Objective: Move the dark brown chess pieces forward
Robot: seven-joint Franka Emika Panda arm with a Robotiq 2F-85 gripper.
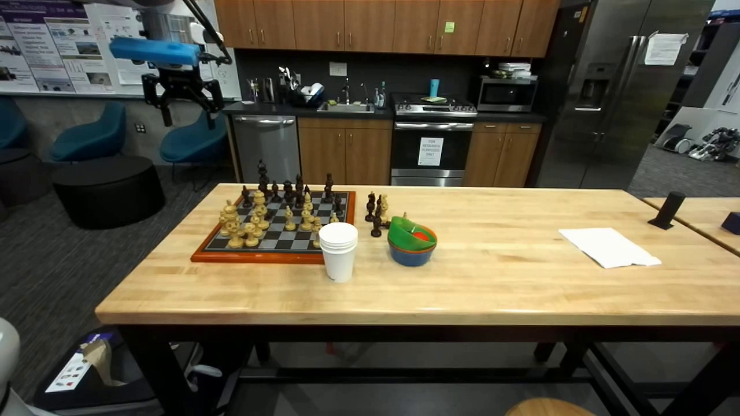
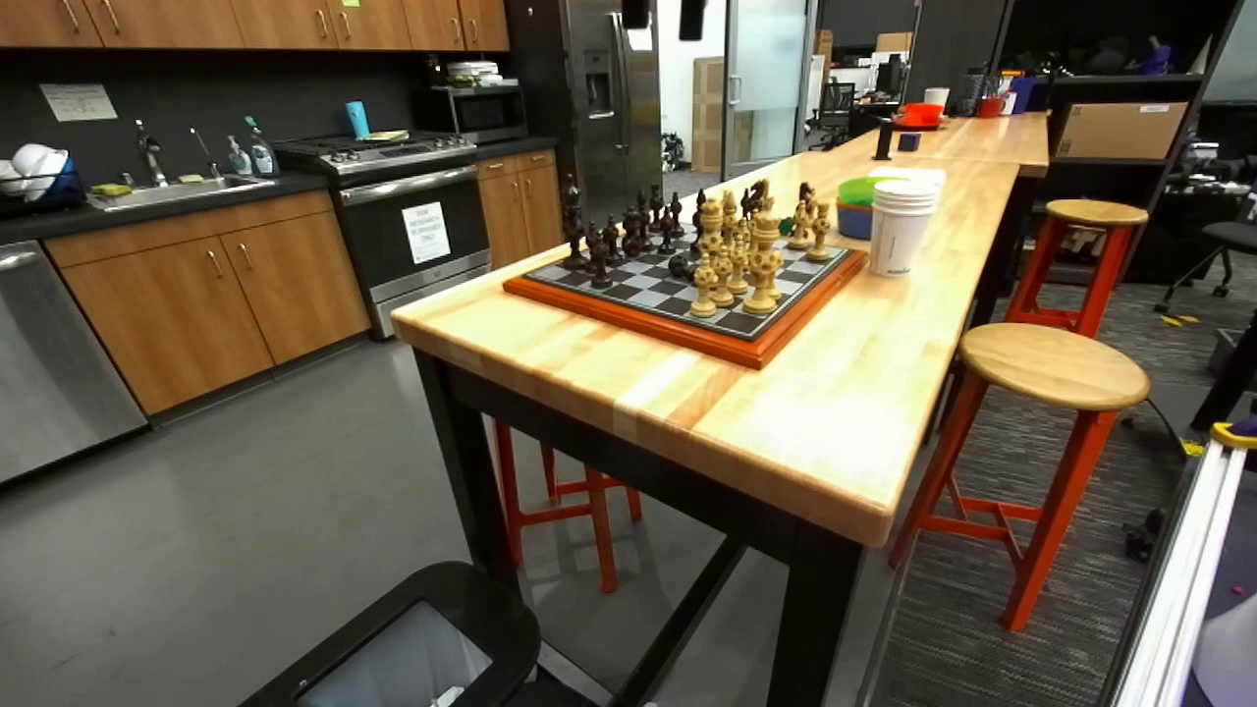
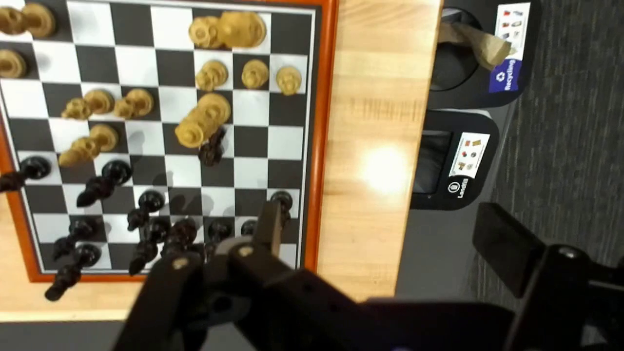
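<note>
Dark brown chess pieces stand on the far side of the chessboard in both exterior views (image 1: pixel 263 176) (image 2: pixel 573 221) and along its lower part in the wrist view (image 3: pixel 117 173). One dark piece (image 2: pixel 680 266) appears to lie on its side mid-board, beside a tall tan piece (image 3: pixel 202 122). The chessboard has an orange-red rim (image 1: pixel 260 257). A few dark pieces (image 1: pixel 370 207) stand off the board. My gripper (image 1: pixel 189 118) is open and empty, high above the table's end; its fingertips show at the top edge in an exterior view (image 2: pixel 664 18). In the wrist view, one finger (image 3: pixel 268 224) hides some dark pieces.
Lighter tan pieces (image 1: pixel 260 211) stand on the near side of the board. A white cup stack (image 1: pixel 339 254) stands at the board's near right corner. Stacked bowls (image 1: pixel 411 256) sit beside it. A white paper (image 1: pixel 610 247) lies farther right. Bins (image 3: pixel 463 161) stand beyond the table edge.
</note>
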